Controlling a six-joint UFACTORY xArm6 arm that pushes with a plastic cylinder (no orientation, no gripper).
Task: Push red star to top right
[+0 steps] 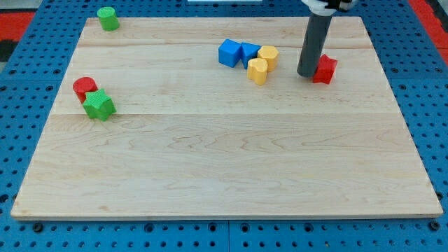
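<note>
- Since my arm ends in a plain rod with no jaws to spread or pinch, the only working part is my tip (306, 74), which rests on the wooden board (224, 168) in the upper right of the frame.
- The red star (325, 69) sits touching my tip on its right side, near the board's top edge but short of the top-right corner.
- The relation that matters: the star lies to the right of my tip, and the corner lies up and to the right of the star. I judge that a push straight right would send it along the board, not into the corner, so my tip wants to be lower left of the star first.
- Left of my tip, well clear of the push line, stand two blue blocks (238, 53) and a yellow hexagon and a yellow heart.
- Far left lie a red cylinder (85, 87) touching a green star (99, 105), and a green block (107, 17) sits at the upper left corner.
</note>
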